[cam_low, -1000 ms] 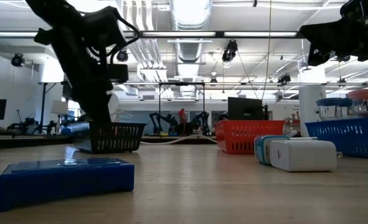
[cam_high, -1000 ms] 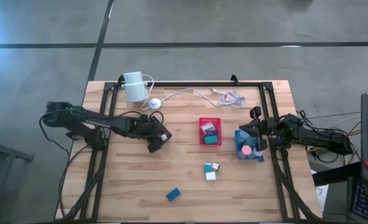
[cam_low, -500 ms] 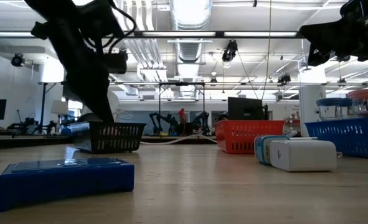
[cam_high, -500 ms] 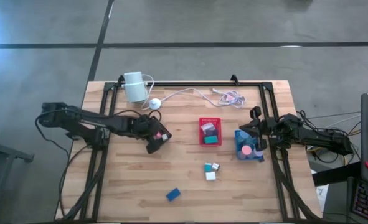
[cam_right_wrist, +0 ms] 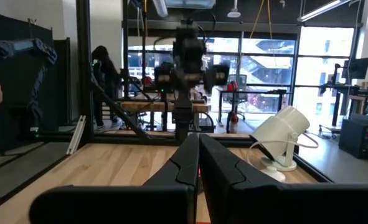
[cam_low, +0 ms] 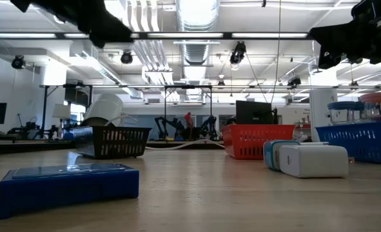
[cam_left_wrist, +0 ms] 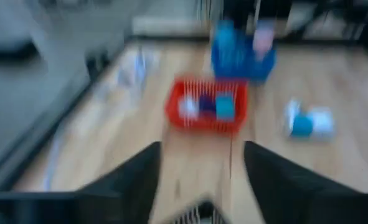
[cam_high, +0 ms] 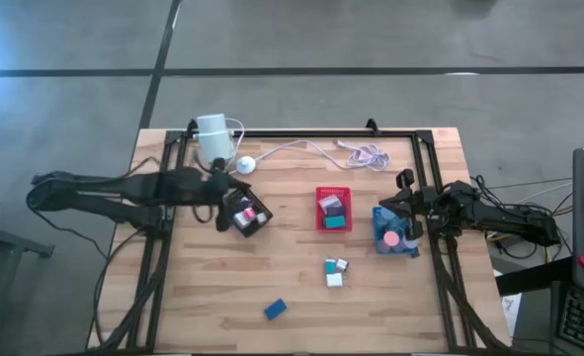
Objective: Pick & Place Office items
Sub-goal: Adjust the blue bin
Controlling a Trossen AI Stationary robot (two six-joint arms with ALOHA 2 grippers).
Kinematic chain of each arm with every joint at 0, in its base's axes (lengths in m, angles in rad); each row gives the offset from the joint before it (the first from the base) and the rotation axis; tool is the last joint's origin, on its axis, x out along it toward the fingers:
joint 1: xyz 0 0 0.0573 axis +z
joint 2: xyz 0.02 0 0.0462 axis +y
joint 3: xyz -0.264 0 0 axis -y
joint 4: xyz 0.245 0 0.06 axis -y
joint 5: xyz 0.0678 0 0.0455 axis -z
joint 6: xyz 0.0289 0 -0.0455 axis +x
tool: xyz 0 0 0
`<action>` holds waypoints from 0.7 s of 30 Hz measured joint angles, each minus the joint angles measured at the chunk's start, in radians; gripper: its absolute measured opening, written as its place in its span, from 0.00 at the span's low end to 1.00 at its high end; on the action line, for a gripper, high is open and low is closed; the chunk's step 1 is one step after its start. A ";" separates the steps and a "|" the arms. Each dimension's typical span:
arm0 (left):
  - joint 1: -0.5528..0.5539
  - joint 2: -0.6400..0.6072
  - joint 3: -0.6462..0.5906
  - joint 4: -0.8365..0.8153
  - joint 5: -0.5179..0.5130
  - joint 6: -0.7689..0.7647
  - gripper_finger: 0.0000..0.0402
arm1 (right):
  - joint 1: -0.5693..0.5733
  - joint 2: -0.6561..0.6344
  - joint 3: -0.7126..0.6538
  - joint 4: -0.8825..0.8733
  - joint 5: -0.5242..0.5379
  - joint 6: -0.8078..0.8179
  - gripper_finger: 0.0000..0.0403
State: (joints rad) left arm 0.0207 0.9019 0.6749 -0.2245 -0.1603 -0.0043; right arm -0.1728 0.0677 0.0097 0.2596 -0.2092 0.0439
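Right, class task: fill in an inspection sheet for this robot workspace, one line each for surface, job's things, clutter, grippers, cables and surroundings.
Surface: wooden table, black frame rails along its sides.
Job's things: small pieces in the black tray, red tray and blue tray; blue block and a teal and white cluster loose on the table.
Clutter: white cylinder at the far edge.
Grippers: left gripper open beside the black tray, empty; right gripper shut, by the blue tray.
Cables: white cable along the far edge.
Surroundings: lab room, a person standing far off.
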 joint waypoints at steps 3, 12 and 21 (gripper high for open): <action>0.012 -0.074 -0.031 0.122 0.008 0.054 0.34 | 0.000 0.000 0.000 0.001 0.000 -0.003 0.02; 0.057 -0.180 -0.255 0.478 0.094 0.092 0.02 | 0.000 0.000 0.000 0.005 0.000 -0.017 0.02; 0.190 -0.300 -0.424 0.569 0.272 0.031 0.01 | 0.000 0.000 0.000 0.008 0.000 -0.017 0.02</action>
State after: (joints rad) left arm 0.2109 0.6019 0.2510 0.3442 0.1119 0.0262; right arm -0.1727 0.0681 0.0097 0.2673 -0.2089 0.0265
